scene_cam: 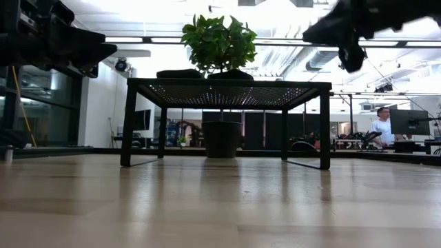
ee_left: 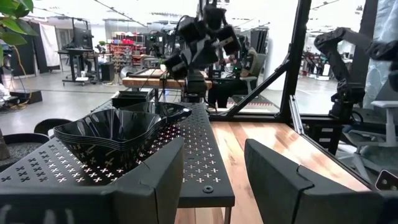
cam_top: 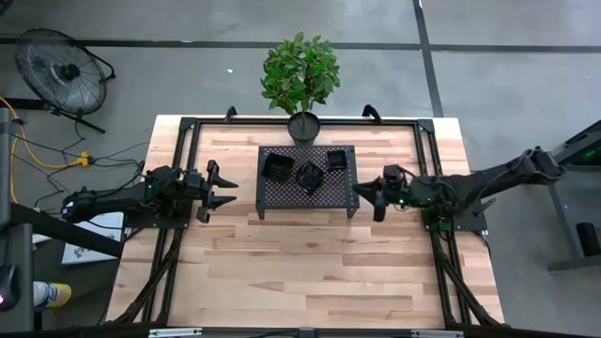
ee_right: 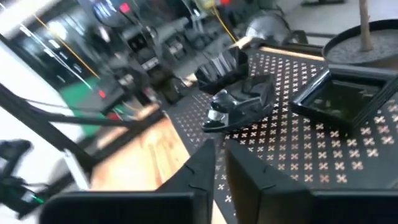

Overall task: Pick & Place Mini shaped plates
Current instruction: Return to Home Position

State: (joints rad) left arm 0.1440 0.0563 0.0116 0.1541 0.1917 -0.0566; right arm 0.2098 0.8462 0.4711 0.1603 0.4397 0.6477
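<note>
Three stacks of glossy black mini shaped plates rest on the perforated black rack (cam_top: pixel 282 200): a square stack (cam_top: pixel 277 167), a leaf-like stack (cam_top: pixel 309 176) and a square stack (cam_top: pixel 336 161). In the right wrist view they show as the near square stack (ee_right: pixel 342 99), the leaf-like one (ee_right: pixel 239 106) and the farthest one (ee_right: pixel 221 65). My right gripper (cam_top: pixel 366 194) hangs in the air just off the rack's right end, above its top, shut and holding nothing (ee_right: pixel 221 171). My left gripper (cam_top: pixel 221 188) waits off the rack's left end, open and holding nothing (ee_left: pixel 214 180).
A potted plant (cam_top: pixel 301 80) stands behind the rack's far edge, its round pot (ee_right: pixel 367 43) close to the near square stack. A black frame (cam_top: pixel 183 131) borders the wooden table. Bare wood (cam_top: pixel 300 272) lies between the rack and the table's near edge.
</note>
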